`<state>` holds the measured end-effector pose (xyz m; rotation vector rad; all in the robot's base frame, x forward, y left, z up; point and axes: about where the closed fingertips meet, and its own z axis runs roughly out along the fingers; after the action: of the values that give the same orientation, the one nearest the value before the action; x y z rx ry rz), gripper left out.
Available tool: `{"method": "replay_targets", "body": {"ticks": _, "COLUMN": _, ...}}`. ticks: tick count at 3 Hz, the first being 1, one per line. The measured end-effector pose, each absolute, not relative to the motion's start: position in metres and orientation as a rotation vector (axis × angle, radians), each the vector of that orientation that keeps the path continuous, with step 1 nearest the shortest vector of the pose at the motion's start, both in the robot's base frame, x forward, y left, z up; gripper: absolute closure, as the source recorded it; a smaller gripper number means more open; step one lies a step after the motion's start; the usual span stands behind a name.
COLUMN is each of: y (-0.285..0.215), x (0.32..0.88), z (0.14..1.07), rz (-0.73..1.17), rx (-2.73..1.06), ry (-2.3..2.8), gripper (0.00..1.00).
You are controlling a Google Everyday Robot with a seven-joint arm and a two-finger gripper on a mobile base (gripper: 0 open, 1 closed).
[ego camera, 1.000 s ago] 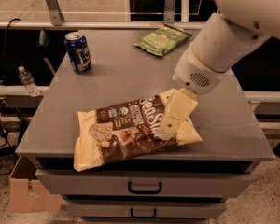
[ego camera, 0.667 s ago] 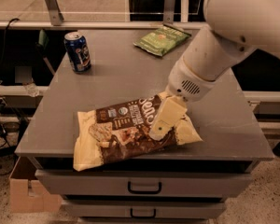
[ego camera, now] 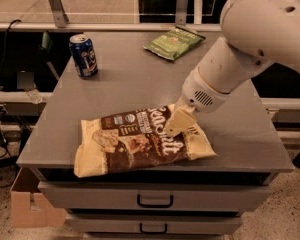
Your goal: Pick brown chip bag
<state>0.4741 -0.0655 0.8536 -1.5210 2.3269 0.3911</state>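
The brown chip bag lies flat near the front edge of the grey cabinet top, dark brown with cream-yellow ends and white lettering. My gripper comes down from the upper right on the white arm and sits on the right part of the bag, over the lettering. Its cream-coloured fingers touch or press the bag's top side. The bag rests on the surface.
A blue soda can stands at the back left. A smaller green chip bag lies at the back middle. Drawers sit below the top. A cardboard box is on the floor at left.
My gripper has moved down and to the left, from the bag's right end onto its lettering. The bag has shifted slightly to the left.
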Motion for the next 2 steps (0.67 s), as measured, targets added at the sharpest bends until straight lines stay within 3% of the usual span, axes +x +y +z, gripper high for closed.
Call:
{"method": "replay_targets", "body": {"ticks": 1, "y": -0.062, "x": 0.484, "z": 0.871, "rz": 0.384, "rx": -1.505, "ry": 2.282, "gripper": 0.87}}
{"method": "replay_targets", "body": {"ticks": 2, "y": -0.055, "x": 0.493, "z": 0.887, "rz": 0.379, "rx": -1.506, "ry": 2.235, "gripper": 0.98}}
